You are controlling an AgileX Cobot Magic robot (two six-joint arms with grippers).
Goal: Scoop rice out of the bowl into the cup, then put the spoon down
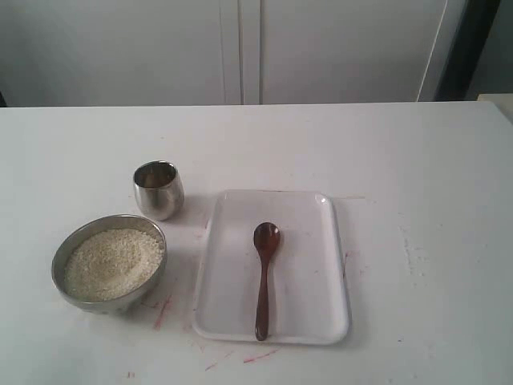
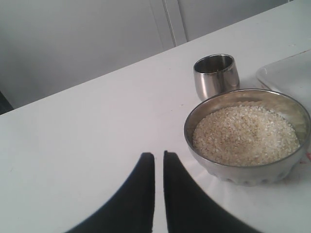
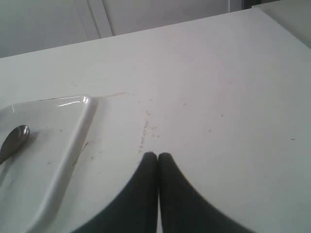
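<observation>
Two grippers are hovering over the white table (image 1: 417,160), both gripping nothing. The left gripper (image 2: 155,158) is keeping only a thin slit between its dark fingers, and the right gripper (image 3: 158,155) is pressing its fingers together. Near the left one, the wide steel bowl (image 2: 252,174) is holding the rice (image 2: 245,133), and the shiny cup (image 2: 216,77) is standing just beside it. Near the right one, the wooden spoon (image 1: 264,277) is lying lengthwise in the white tray (image 1: 329,265), well apart from the bowl.
</observation>
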